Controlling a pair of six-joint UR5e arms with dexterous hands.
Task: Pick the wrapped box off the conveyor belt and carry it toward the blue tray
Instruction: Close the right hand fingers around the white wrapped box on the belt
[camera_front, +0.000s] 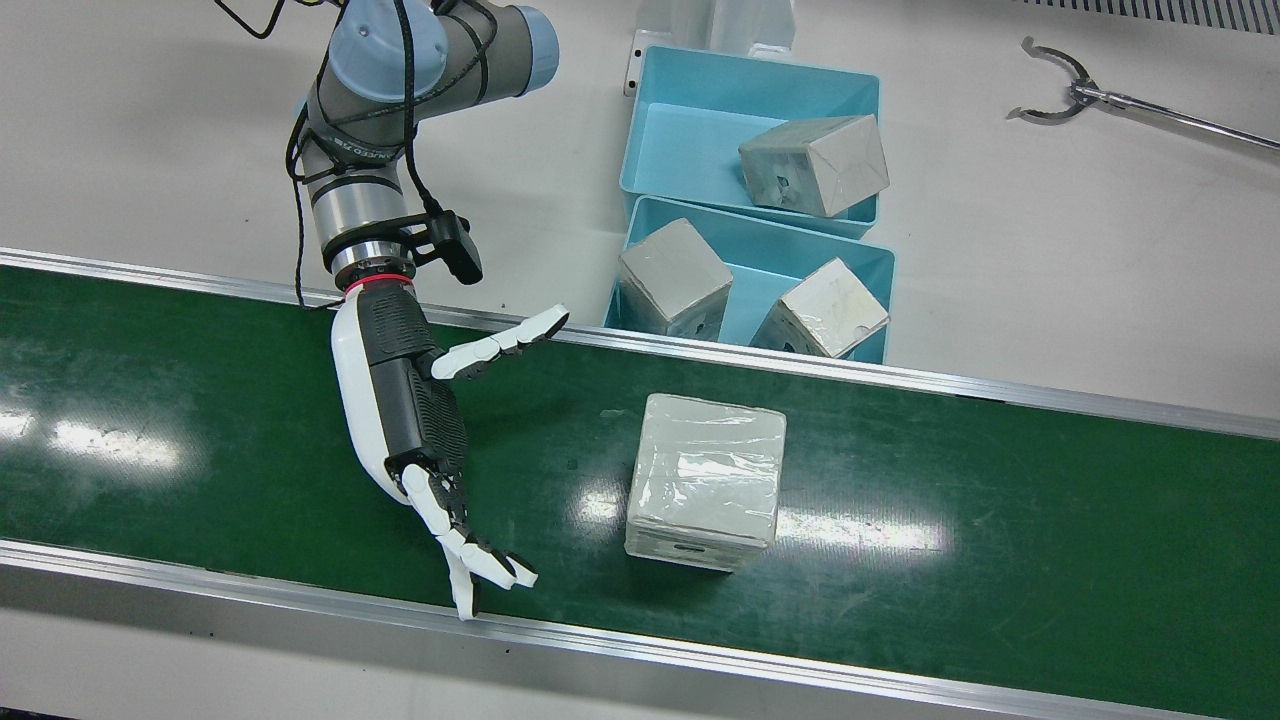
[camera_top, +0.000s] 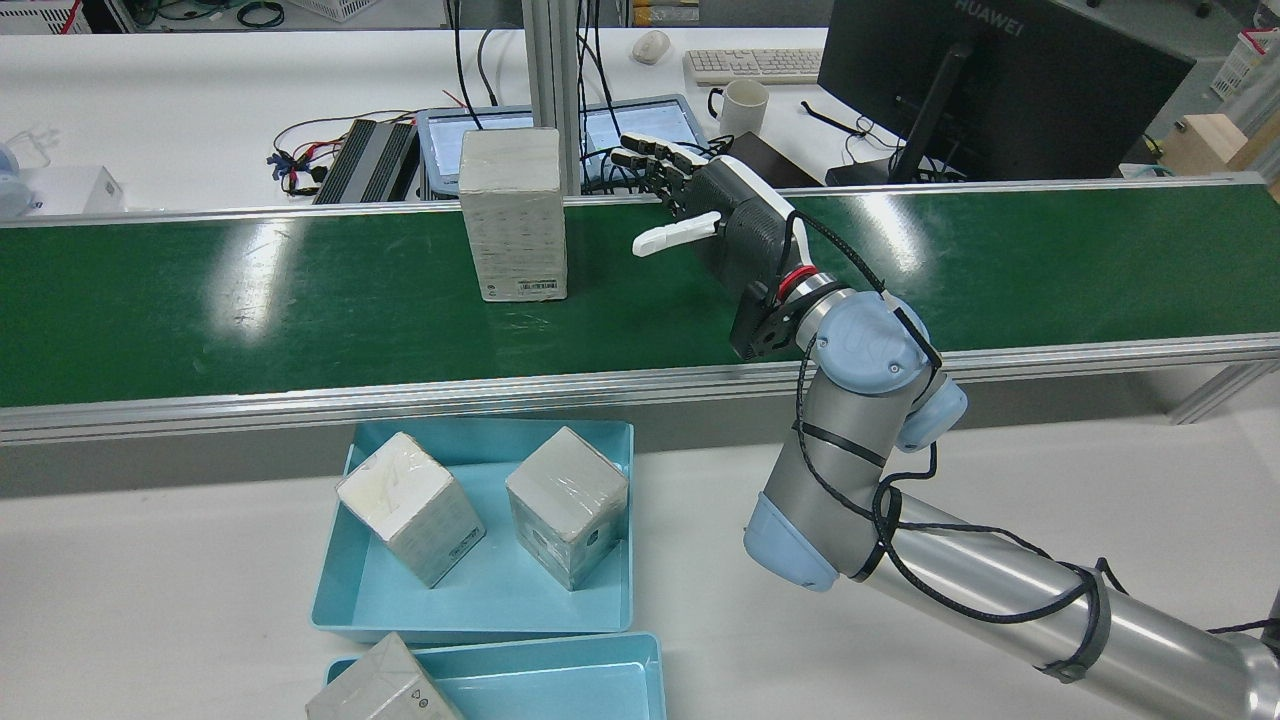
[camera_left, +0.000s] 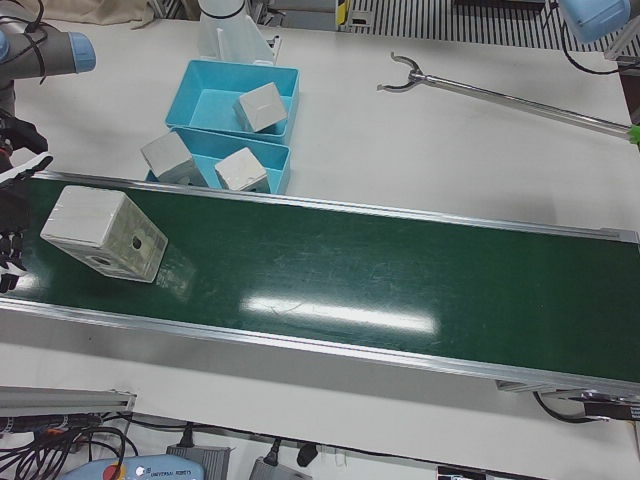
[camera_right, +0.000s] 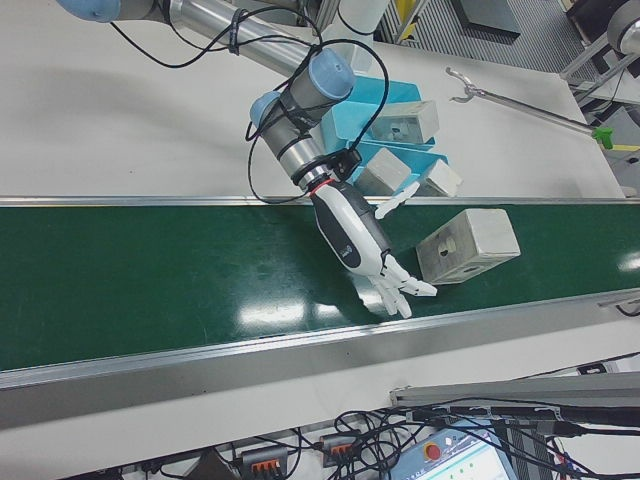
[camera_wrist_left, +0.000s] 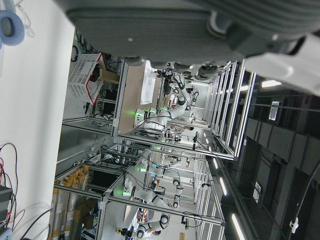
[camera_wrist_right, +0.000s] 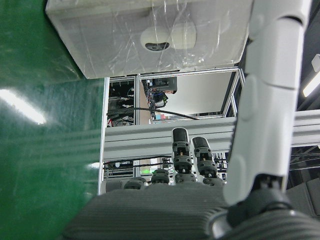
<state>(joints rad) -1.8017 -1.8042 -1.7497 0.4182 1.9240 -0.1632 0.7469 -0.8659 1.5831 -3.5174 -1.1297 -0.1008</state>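
Observation:
The wrapped box (camera_front: 705, 480) stands on the green conveyor belt (camera_front: 1000, 500), pale and covered in shiny film. My right hand (camera_front: 415, 420) hovers over the belt a short gap to the view's left of the box, open and holding nothing. Its thumb points toward the box and its fingers (camera_front: 470, 560) reach the belt's near rail. The rear view shows the same hand (camera_top: 720, 205) right of the box (camera_top: 513, 213). In the right hand view the box (camera_wrist_right: 150, 35) fills the top. Two blue trays (camera_front: 760, 270) (camera_front: 690, 140) sit just beyond the belt. My left hand (camera_wrist_left: 175, 25) shows only in its own view.
Two wrapped boxes (camera_front: 675, 275) (camera_front: 820, 310) sit in the nearer tray and one (camera_front: 815, 165) in the farther. A metal grabber tool (camera_front: 1100, 95) lies on the white table at the view's right. A monitor (camera_top: 1000, 80) and mug (camera_top: 742, 105) stand beyond the belt.

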